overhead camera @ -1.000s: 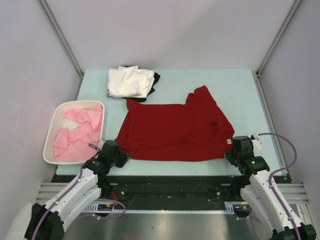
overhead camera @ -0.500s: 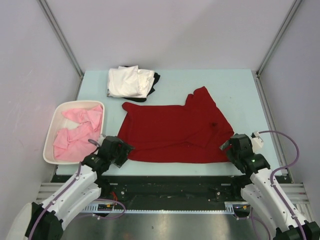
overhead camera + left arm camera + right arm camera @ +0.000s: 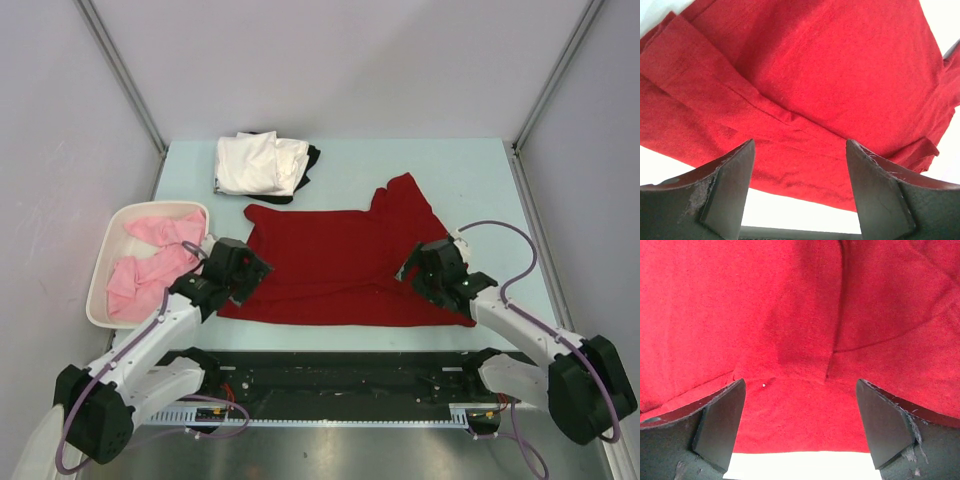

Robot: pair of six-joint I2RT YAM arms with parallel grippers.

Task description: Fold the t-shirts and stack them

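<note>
The dark red t-shirt (image 3: 340, 255) lies spread flat across the middle of the table, one sleeve pointing to the back right. My left gripper (image 3: 252, 270) hovers open over its left side, with nothing between the fingers. My right gripper (image 3: 415, 268) hovers open over its right side, also empty. Red cloth (image 3: 815, 65) with a long fold crease fills the left wrist view between the open left gripper (image 3: 800, 145). In the right wrist view the open right gripper (image 3: 800, 385) frames the shirt's hem (image 3: 790, 315) and the pale table below it.
A folded white t-shirt (image 3: 255, 163) rests on a black one (image 3: 312, 158) at the back left of the pale blue table (image 3: 480, 180). A white basket (image 3: 100, 290) at the left holds a crumpled pink t-shirt (image 3: 150, 270). Metal rails run along the near edge.
Both grippers were shut at the red shirt's near corners; they have opened, let the cloth go, and moved forward and inward over the shirt.
</note>
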